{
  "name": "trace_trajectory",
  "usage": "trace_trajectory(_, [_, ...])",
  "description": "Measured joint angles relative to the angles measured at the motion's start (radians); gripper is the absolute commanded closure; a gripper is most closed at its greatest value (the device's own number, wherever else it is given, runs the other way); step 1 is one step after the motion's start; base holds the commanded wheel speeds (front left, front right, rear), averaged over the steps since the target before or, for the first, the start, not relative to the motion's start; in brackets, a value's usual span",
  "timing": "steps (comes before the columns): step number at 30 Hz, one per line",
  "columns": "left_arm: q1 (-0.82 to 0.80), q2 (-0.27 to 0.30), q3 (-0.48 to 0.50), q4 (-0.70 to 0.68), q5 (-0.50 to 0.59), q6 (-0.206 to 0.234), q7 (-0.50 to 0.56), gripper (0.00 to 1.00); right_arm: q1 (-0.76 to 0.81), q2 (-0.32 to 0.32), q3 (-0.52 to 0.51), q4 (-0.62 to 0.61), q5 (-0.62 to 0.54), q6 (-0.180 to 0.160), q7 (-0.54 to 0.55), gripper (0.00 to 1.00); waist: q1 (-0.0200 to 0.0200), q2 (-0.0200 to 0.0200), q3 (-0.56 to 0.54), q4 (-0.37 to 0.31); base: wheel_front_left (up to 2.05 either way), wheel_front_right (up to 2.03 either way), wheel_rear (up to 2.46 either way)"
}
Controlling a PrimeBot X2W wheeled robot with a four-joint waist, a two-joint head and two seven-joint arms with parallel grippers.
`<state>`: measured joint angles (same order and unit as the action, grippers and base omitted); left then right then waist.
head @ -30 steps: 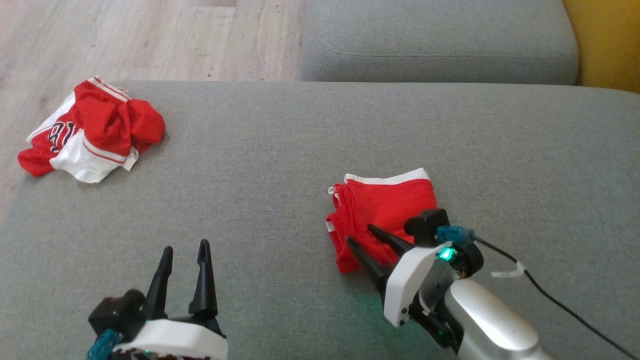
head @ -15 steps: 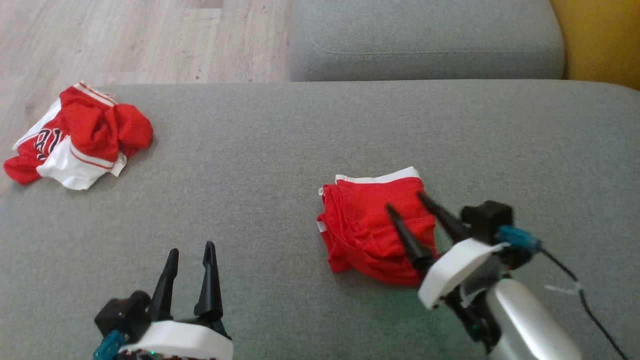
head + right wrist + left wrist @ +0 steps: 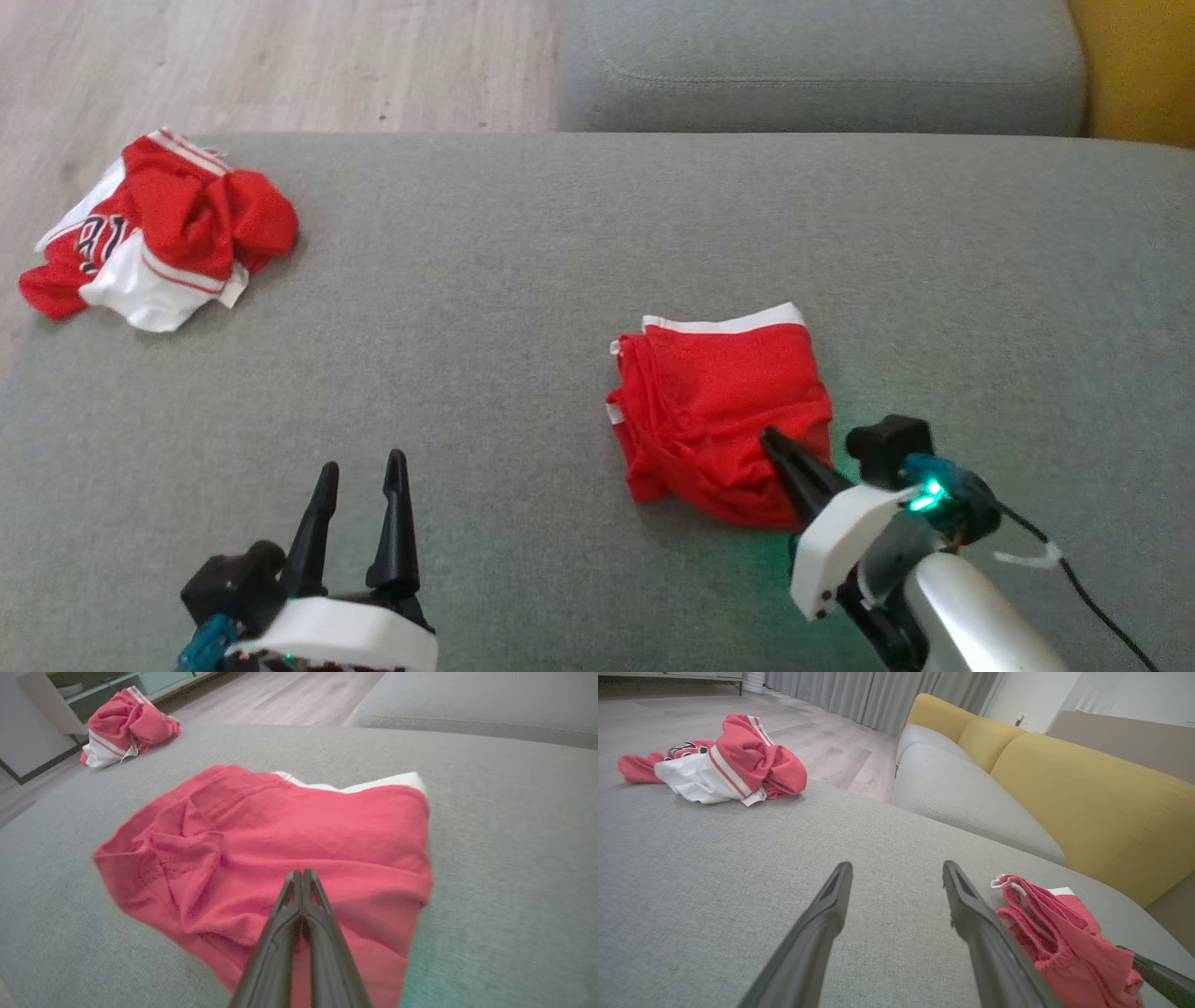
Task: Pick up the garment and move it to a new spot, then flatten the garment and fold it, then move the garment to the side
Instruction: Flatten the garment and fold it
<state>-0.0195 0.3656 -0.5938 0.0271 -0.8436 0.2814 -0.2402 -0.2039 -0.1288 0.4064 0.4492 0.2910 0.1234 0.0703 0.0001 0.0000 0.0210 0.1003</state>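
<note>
1. Garment (image 3: 724, 411): red, folded into a compact, near-square pad on the grey cushion (image 3: 560, 280). It lies straight ahead of the R pincer (image 3: 769, 437), spreading fwd and to its left. The white-trimmed edge is the side farthest from the tips; no clear long axis.
2. R pincer: tips sit over the pad's near-right corner, at or on the cloth. In the R wrist view the fingers (image 3: 287, 905) are pressed together, no gap. Whether a fold of cloth is nipped between them: can't tell.
3. L pincer (image 3: 362, 462): fingers apart, holding nothing, above bare cushion. Garment is off to its right, well apart. R arm is clearly the nearer one.
4. Judgement: fold looks done, so the step left is prob. shifting the pad sideways. With tips together at one corner, a drag risks pulling the top layer open; a grip through all layers would be safer.
5. Second garment (image 3: 159, 229): crumpled red/white, far off to the L pincer's fwd-left; not in play.
</note>
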Motion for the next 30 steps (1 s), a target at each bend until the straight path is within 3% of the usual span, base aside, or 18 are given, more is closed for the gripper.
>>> trace_trajectory(7, [-0.004, 0.000, 0.005, 0.002, 0.000, 0.000, 0.000, 0.00, -0.074, 0.012, 0.135, 0.105, 0.056, 0.000, -0.042, 1.00, 0.0000, 0.0000, 0.010, 0.037, 0.00, 0.00, 0.00])
trace_trajectory(20, [-0.005, 0.000, 0.009, 0.003, 0.000, 0.000, 0.000, 0.00, -0.120, 0.020, 0.434, 0.156, 0.161, 0.000, -0.061, 1.00, 0.0000, 0.0000, 0.009, 0.036, 0.00, 0.00, 0.00])
trace_trajectory(28, [-0.005, 0.000, 0.013, 0.009, 0.000, 0.000, 0.000, 0.00, -0.180, 0.020, 0.470, 0.218, 0.201, 0.000, -0.152, 1.00, 0.0000, 0.0000, 0.000, 0.017, 0.00, 0.00, 0.00])
trace_trajectory(29, [-0.004, 0.000, 0.014, 0.010, 0.000, 0.000, 0.000, 0.00, -0.189, 0.020, 0.467, 0.215, 0.201, 0.000, -0.166, 0.97, 0.0000, 0.0000, -0.003, 0.015, 0.00, 0.00, 0.00])
trace_trajectory(30, [-0.004, 0.000, 0.015, 0.013, 0.000, 0.000, 0.000, 0.00, -0.196, 0.020, 0.465, 0.212, 0.201, 0.000, -0.178, 0.74, 0.0000, 0.0000, -0.007, 0.013, 0.00, 0.00, 0.00])
